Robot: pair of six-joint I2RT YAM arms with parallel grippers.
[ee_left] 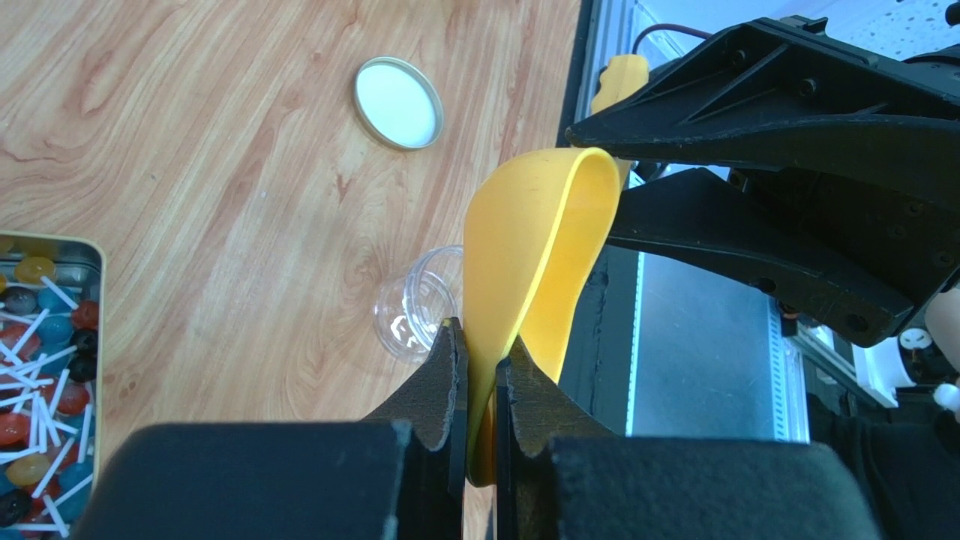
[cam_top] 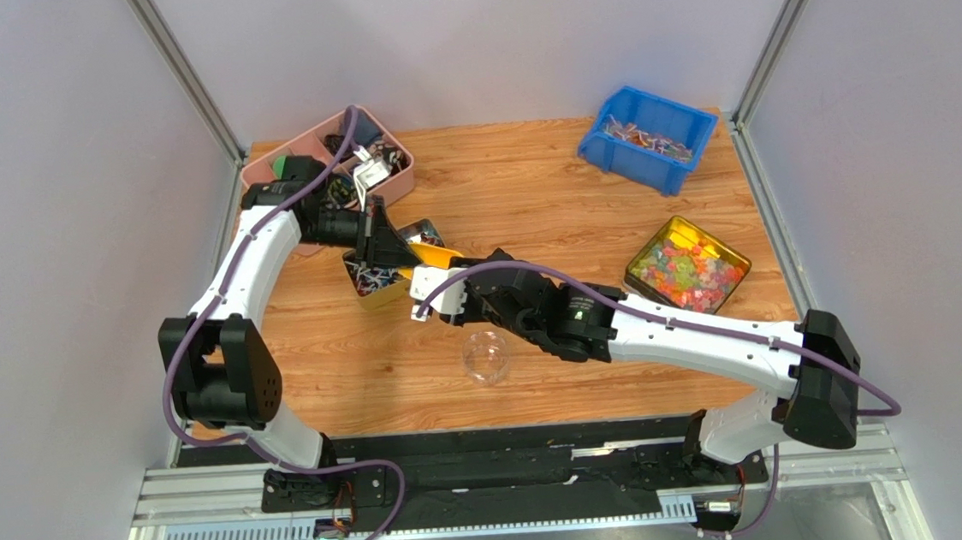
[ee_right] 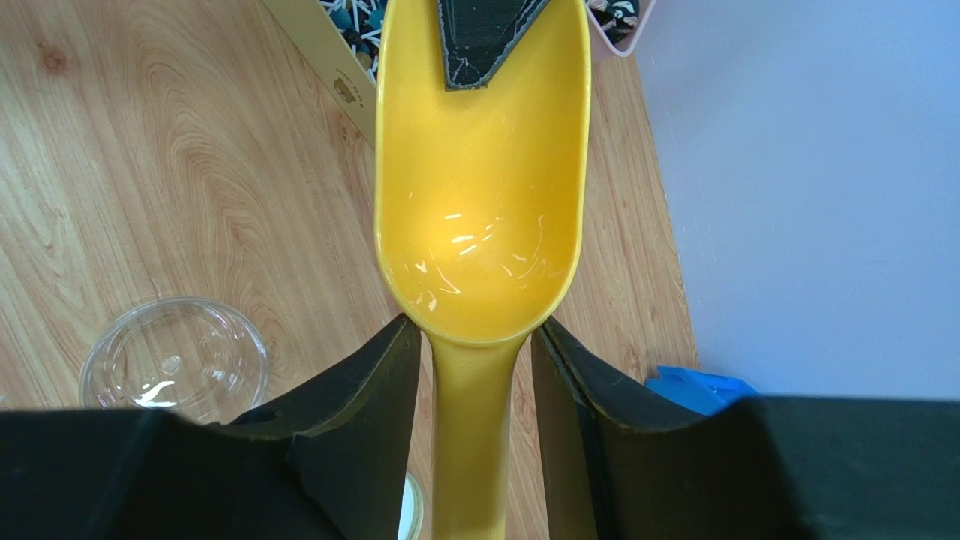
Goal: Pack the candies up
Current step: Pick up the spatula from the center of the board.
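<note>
Candies (ee_left: 40, 383) in tin (ee_left: 100, 338), scoop (ee_left: 541, 259) held up between grippers

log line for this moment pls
left gripper: shut on yellow scoop rim | right gripper: open astride its handle | scoop empty | clear jar empty

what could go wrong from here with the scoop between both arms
1. The right tool sits around the handle of the yellow scoop with gaps showing. If the left tool, pinched on the scoop's rim, lets go first, the scoop may drop.
2. The clear jar stands close by the right arm; a falling scoop or a swinging wrist might tip it.
</note>
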